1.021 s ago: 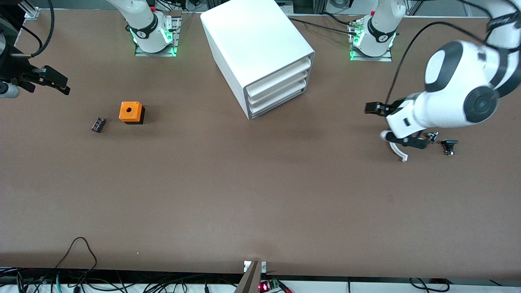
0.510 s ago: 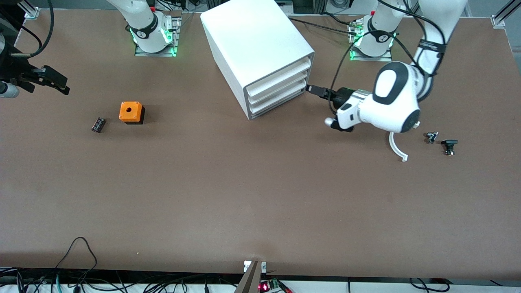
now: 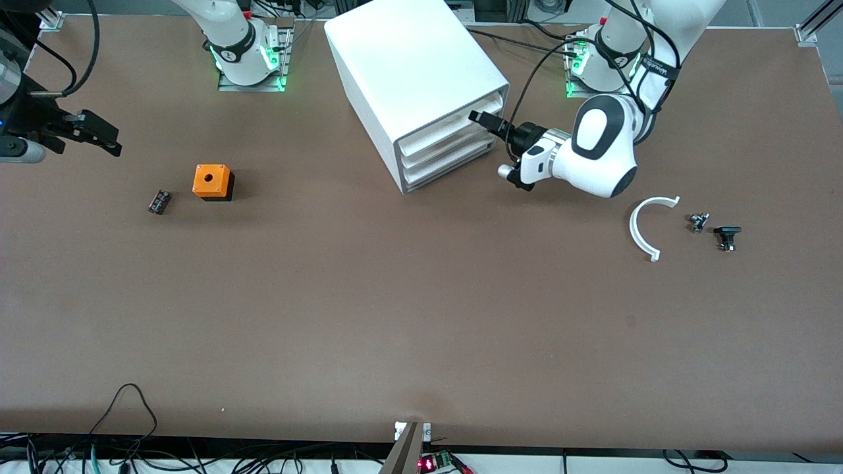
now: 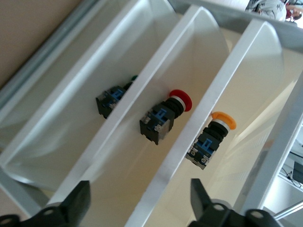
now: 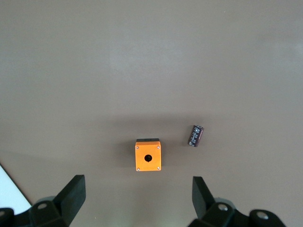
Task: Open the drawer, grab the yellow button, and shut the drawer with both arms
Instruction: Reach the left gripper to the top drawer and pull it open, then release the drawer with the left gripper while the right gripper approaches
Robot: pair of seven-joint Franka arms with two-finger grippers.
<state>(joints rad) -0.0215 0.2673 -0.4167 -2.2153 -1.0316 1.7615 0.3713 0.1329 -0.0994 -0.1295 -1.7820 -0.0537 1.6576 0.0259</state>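
Drawer (image 3: 454, 128) not yet pulled out; taking the button and closing are all left.
Left gripper (image 3: 490, 125) sits at the cabinet (image 3: 408, 66) front, fingers (image 4: 71, 205) spread, gripping nothing; the orange-capped button (image 4: 213, 137) lies inside, clear of them. Right gripper (image 3: 89, 131) waits open over the table's end.

White box-shaped cabinet (image 3: 421, 72) with three white plastic trays (image 3: 454, 141); brown matte worktop (image 3: 421, 316). Orange cube (image 3: 212, 181) with a dark hole and black base; dark ribbed block (image 3: 159, 201); white curved strip (image 3: 642, 227). Inside the trays: orange-capped button (image 4: 211, 138), red-capped button (image 4: 165, 116), both black-bodied with blue details.
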